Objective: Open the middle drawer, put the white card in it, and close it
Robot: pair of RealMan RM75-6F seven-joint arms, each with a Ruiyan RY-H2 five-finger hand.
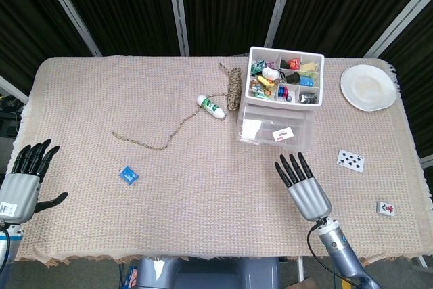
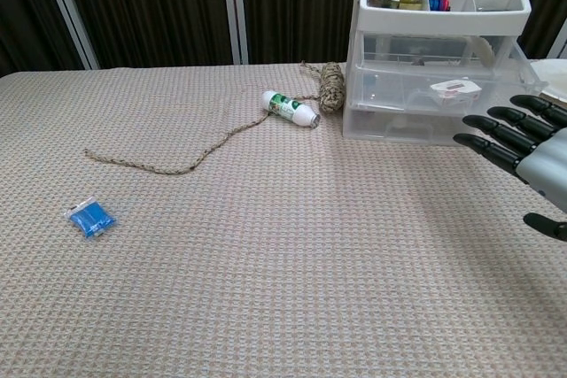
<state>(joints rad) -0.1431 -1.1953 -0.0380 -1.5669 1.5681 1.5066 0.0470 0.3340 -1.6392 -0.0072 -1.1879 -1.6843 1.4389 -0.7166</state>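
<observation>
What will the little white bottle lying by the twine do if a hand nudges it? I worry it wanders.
The white bottle lies on its side and looks round, so it would probably roll, though the woven tablecloth may slow it. It looks small and probably light. The twine close beside it might stop it that way.
</observation>
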